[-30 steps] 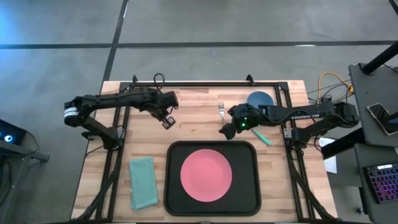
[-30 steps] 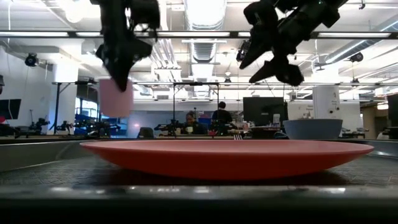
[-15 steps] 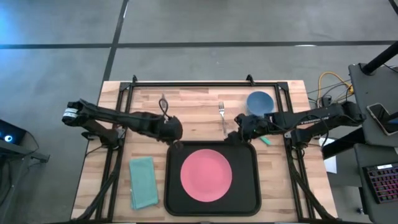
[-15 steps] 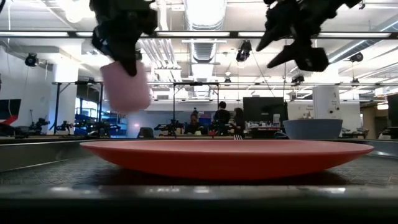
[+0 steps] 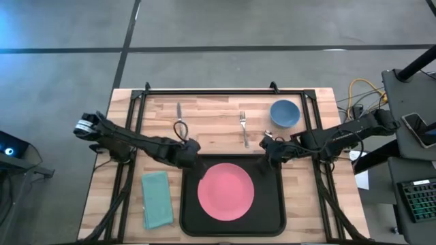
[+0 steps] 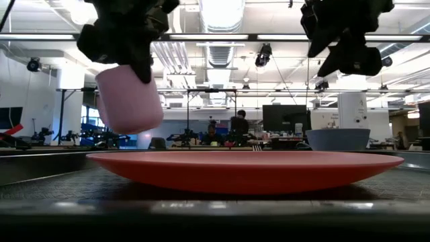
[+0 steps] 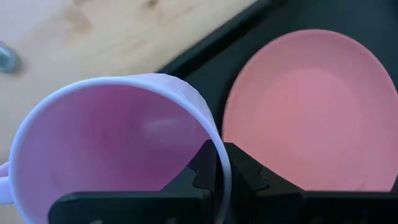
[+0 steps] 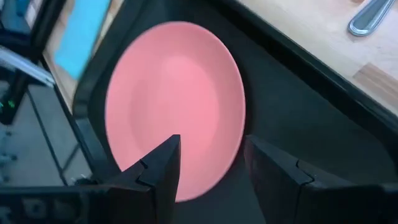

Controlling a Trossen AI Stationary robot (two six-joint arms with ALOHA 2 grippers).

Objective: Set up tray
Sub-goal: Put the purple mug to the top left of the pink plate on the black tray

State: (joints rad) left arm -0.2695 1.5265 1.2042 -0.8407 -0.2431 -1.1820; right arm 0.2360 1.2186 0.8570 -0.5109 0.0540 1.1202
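Observation:
A black tray (image 5: 270, 204) lies at the table's near middle with a round pink plate (image 5: 226, 190) on it. My left gripper (image 5: 189, 154) hangs over the tray's far left corner, shut on a pale pink cup (image 6: 129, 101). The cup hangs tilted above the tray in the low view. My right gripper (image 5: 270, 148) hangs over the tray's far right corner, open and with nothing between its fingers (image 8: 158, 165). My left gripper pinches the cup's rim (image 7: 214, 146), one finger inside the cup and one outside. The fingers come from above, slanting down. The cup hangs tilted below them, clear of tray and plate, its handle (image 7: 4, 183) on the side away from the fingers.
A teal folded napkin (image 5: 157, 199) lies left of the tray. Beyond the tray on the wood lie a fork (image 5: 244, 128), more cutlery (image 5: 179, 121) and a blue bowl (image 5: 284, 112). A black frame runs along the table's far and side edges.
My left gripper has swung from the far left of the table toward the near edge, to the tray's far left corner. It rolled on the way, so the cup now hangs tilted. My right gripper has moved from beside the fork to the tray's far right corner, staying open.

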